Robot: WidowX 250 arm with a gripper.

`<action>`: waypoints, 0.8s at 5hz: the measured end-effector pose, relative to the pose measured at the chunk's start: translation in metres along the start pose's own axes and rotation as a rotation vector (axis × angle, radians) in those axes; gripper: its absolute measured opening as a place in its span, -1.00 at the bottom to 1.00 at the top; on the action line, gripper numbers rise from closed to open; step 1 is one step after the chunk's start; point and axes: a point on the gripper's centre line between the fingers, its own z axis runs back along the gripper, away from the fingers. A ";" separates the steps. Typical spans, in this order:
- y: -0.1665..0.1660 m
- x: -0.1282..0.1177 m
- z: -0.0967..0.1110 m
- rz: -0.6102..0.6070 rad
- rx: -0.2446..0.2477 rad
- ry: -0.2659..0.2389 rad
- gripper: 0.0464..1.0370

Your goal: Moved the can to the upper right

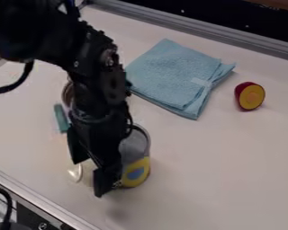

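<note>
The black gripper [91,170] hangs at left of centre, low over the table, its two fingers spread apart. Immediately to its right stands a can [134,155], upright, with an open grey top and a yellow and blue label near the bottom. The gripper's right finger covers the can's left side; whether they touch, I cannot tell.
A folded light-blue cloth [170,76] lies at upper centre, with a red and yellow round object [250,96] to its right. Left of the arm are a teal item [61,117], a partly hidden round item [67,94] and a shiny silver piece [75,173]. Metal rails edge the table [231,179].
</note>
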 end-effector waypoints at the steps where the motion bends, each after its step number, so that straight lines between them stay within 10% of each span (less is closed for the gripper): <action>1: -0.007 0.012 0.003 0.017 -0.053 -0.018 0.92; 4: -0.032 0.076 0.013 0.138 -0.164 -0.097 0.92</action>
